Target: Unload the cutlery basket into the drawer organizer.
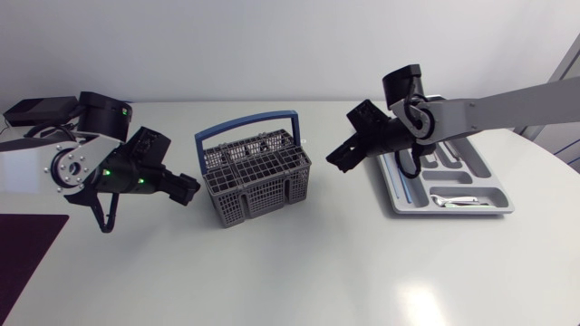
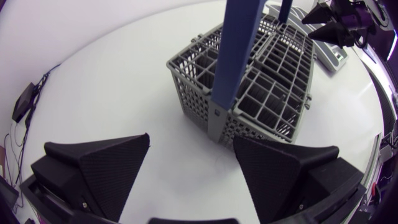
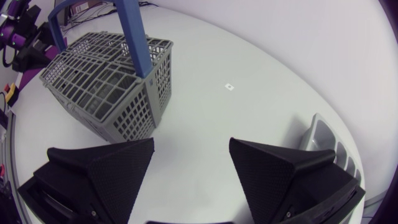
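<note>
Presently the cutlery basket [image 1: 256, 177] stands mid-table, its handle spanning arm to arm, with the left gripper [image 1: 186, 187] marginally nearer than the right gripper [image 1: 337, 158], both spread wide and empty, and the drawer organizer [image 1: 453, 211] beneath the right arm.

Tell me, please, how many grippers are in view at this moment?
2. The left gripper hovers open beside the cutlery basket, on my left of it. The right gripper hangs open between the basket and the drawer organizer. Neither holds anything; none is hidden.
</note>
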Action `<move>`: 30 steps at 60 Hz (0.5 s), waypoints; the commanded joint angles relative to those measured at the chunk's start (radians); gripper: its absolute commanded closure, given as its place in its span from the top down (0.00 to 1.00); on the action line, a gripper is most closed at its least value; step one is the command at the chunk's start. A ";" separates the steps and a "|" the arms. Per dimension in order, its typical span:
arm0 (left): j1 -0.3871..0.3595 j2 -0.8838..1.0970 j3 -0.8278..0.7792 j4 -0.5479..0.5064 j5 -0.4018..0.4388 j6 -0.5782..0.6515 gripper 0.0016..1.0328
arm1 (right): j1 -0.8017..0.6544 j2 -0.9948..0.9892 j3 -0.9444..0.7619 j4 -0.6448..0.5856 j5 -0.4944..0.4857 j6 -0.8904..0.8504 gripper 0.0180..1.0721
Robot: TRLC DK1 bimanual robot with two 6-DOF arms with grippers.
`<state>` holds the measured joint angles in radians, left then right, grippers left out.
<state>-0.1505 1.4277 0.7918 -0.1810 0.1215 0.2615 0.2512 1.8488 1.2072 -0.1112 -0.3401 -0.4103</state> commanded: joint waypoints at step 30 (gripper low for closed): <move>-0.023 0.137 0.084 0.133 -0.005 -0.011 0.95 | 0.069 0.087 0.097 -0.085 -0.142 0.134 0.83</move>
<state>-0.1516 1.5379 0.8391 -0.0765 0.1020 0.2615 0.3038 1.9553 1.3266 -0.1806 -0.4454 -0.3027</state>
